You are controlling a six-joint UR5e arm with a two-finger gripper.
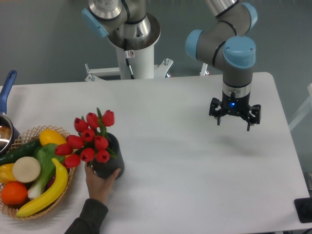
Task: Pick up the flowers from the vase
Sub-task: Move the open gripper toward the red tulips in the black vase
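The flowers (88, 141) stand in the vase (109, 163) near the bench's (195, 170) front left corner, just beside the wicker basket (34, 180) of produce. A person's hand (100, 183) steadies the vase from the front edge. The pincer (234, 119) hangs over the right half of the bench, well apart from the bunch, fingers spread wide and holding nothing. The step in hand looks like the approach. Done well, it would travel left and descend from above, closing on the stems just over the vase mouth, below the red buds, without crushing them. The hand at the vase is the thing to avoid, and the lift should go straight up.
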